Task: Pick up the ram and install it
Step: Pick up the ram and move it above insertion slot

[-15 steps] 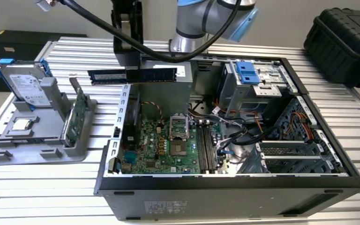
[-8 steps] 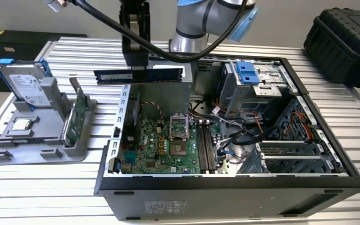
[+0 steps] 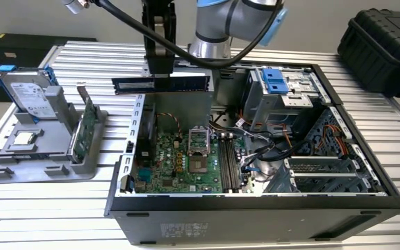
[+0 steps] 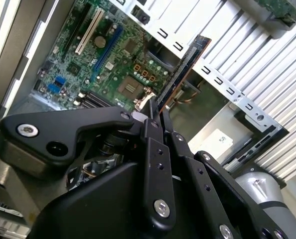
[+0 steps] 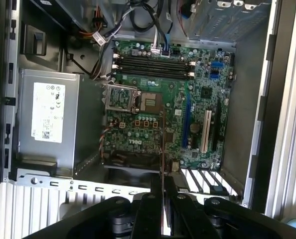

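The open black computer case (image 3: 255, 219) lies on the slatted table (image 3: 47, 208). Inside it are the green motherboard (image 3: 179, 166) with its long memory slots (image 3: 229, 161), a tangle of cables, a metal drive cage (image 3: 283, 99) and, in the first wrist view, a silver power supply (image 5: 48, 119). At the exterior view's left a grey holder (image 3: 47, 169) carries a silver drive (image 3: 29, 94) standing on edge and a green card (image 3: 87, 133) upright. The arm (image 3: 221, 21) reaches down over the case's far side. Its pincer (image 3: 160, 73) is clamped on the ram (image 3: 186, 83) — the blue stick hangs level, long edge horizontal, above the motherboard and well apart from the slots.
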